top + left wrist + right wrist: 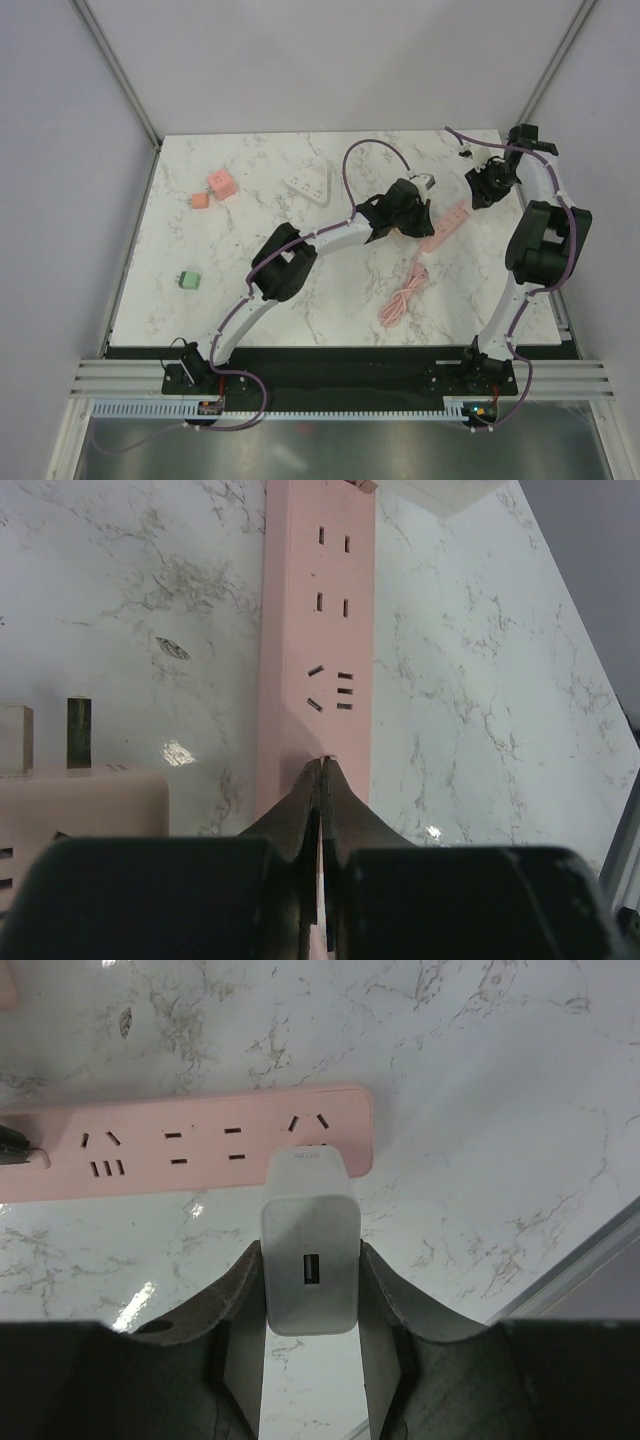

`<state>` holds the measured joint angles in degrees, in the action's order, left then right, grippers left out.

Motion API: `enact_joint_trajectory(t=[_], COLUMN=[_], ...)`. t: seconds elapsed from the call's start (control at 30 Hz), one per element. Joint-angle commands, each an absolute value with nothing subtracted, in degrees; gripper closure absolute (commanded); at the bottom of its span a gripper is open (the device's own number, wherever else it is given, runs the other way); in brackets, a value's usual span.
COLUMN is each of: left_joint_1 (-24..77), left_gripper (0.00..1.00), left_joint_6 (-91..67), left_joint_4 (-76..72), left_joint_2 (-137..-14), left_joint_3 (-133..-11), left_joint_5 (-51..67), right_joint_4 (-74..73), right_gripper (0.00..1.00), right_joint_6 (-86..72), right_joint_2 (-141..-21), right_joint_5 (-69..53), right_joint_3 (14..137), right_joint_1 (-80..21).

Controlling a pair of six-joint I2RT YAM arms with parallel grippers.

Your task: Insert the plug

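Right gripper point(310, 1275) pinches the white plug point(310, 1210) by its sides at the centre of the right wrist view. The plug's far end overlaps the near edge of the pink strip point(200, 1140) by its right-end socket; whether the prongs are in cannot be told. Left gripper point(322, 780), fingertips pressed together, meets the strip's other end, low in its view.

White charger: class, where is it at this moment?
The white charger is clamped in the right gripper, poised at the right-hand end of the pink power strip in the right wrist view, beside its last socket.
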<state>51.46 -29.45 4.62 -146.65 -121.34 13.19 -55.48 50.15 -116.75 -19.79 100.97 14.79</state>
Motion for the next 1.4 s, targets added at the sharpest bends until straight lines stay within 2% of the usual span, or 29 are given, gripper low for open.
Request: enact_joint_trajectory(t=[0.0, 1.2, 1.37], left_joint_1=[51.94, 51.94, 51.86], left_gripper=[0.98, 0.98, 0.98], left_joint_6=[-27.25, -27.25, -26.98], left_joint_4=[6.68, 7.38, 7.3], left_joint_2=[-148.89, -148.54, -148.36], left_joint_3=[-122.78, -122.96, -122.96], left_joint_5=[10.9, 10.81, 10.9], right_joint_4=[-53.79, -58.36, -56.78], right_gripper=[1.0, 1.0, 1.0], right_joint_6=[53.26, 59.5, 59.06], right_joint_2=[-116.45, -116.1, -117.24], right_joint_5=[-22.5, -29.35, -26.72], right_joint_3=[100.9, 99.49, 99.23], right_joint_1=[15.03, 16.96, 17.05])
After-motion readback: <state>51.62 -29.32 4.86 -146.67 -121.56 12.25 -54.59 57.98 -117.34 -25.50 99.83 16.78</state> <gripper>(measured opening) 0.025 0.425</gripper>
